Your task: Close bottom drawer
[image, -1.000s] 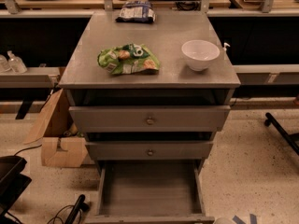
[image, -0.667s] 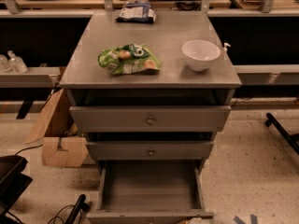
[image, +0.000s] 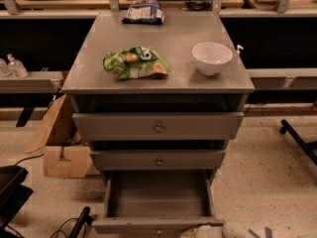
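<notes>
Right by the gripper fingers, bottom drawer stands open.

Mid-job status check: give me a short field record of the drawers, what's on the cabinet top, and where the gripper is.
bottom drawer: pulled far out, tray looks empty
middle drawer: front in, knob visible
top drawer: front in, knob visible
cabinet top: green snack bag left, white bowl right, dark snack bag at back edge
gripper: at lower frame edge, just before the bottom drawer's front panel, right of centre
task: not yet done
</notes>
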{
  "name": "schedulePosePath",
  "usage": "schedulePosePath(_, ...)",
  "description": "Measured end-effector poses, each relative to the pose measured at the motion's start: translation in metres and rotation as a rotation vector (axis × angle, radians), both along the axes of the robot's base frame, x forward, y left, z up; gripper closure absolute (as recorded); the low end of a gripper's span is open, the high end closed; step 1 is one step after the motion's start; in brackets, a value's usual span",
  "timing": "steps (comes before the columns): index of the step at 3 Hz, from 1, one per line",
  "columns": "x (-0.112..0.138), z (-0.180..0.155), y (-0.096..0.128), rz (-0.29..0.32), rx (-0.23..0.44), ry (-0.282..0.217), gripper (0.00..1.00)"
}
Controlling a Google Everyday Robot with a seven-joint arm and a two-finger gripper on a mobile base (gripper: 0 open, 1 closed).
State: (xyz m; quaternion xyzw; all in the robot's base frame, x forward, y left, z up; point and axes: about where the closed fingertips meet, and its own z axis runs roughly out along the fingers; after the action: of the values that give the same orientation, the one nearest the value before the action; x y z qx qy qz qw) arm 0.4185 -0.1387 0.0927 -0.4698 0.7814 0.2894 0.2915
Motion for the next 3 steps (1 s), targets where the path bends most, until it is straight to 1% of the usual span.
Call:
schedulePosePath(1, -0.003, 0.0, 0.0, 0.0, 0.0, 0.0, 1.0)
schedulePosePath(2, 0.03, 0.005, 0.01, -0.002, 0.025, -0.029, 1.0)
schedulePosePath(3, 0.027, 0.005, 0.01, -0.002, 0.025, -0.029, 1.0)
